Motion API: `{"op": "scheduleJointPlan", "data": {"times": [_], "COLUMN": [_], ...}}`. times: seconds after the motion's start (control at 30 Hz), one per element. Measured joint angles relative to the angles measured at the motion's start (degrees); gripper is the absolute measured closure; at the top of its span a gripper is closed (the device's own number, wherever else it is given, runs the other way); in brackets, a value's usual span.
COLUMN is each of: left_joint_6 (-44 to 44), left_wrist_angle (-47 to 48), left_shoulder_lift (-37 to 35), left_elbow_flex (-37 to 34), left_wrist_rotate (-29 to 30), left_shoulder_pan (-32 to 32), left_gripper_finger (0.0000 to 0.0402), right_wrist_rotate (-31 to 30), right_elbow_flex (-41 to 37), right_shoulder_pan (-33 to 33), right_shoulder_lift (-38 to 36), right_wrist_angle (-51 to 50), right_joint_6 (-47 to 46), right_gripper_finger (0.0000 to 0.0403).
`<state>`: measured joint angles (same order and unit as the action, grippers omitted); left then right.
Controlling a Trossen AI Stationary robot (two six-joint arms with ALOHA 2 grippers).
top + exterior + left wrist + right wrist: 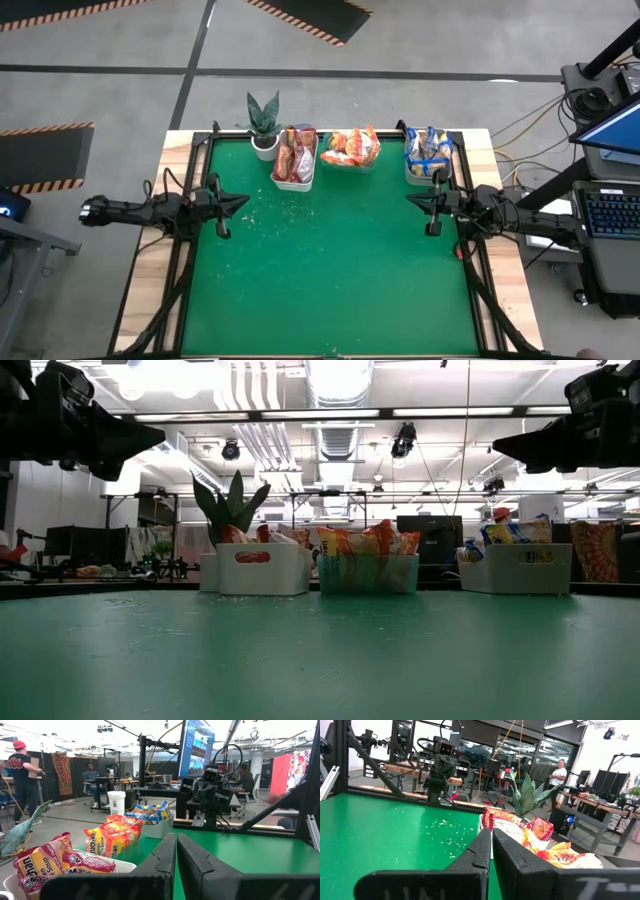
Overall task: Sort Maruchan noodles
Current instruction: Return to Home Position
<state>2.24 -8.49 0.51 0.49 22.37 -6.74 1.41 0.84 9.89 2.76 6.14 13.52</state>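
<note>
Maruchan noodles (350, 147): grouped by colour in three bins (275, 575) | left gripper (236, 203): pressed together, empty, parked left | right gripper (414, 203): likewise, right | reason: nothing left to pick.

The green bench (330, 290) carries, along its upper edge, a potted plant (264, 125) and three bins (294, 184); crumbs (262, 213) scatter upper left.

Bins: 3, in a row at 12 o'clock on the table (330, 270): white bin (262, 568), teal bin (368, 573), pale bin (520, 568). Noodle heaps: 3, one per bin: red-brown packets (296, 152), orange packets (351, 146), blue-marked packets (428, 150); single packets overlap and are uncountable. Potted plant (264, 122): 1, at 11 o'clock. Grippers: 2: left gripper (240, 202) at 9 o'clock, right gripper (412, 201) at 3 o'clock.
</note>
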Motion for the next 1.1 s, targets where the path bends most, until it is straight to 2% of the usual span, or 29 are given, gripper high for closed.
{"op": "scheduleJointPlan", "data": {"times": [1.1], "left_joint_6": [0.0], "left_wrist_angle": [0.0], "left_shoulder_lift": [0.0], "left_elbow_flex": [0.7], "left_wrist_rotate": [0.0], "left_shoulder_pan": [0.0], "left_gripper_finger": [0.0402], "right_wrist_rotate": [0.0], "right_elbow_flex": [0.0], "right_shoulder_pan": [0.0], "right_shoulder_lift": [0.0], "right_wrist_angle": [0.0], "right_joint_6": [0.0], "right_gripper_finger": [0.0394]}}
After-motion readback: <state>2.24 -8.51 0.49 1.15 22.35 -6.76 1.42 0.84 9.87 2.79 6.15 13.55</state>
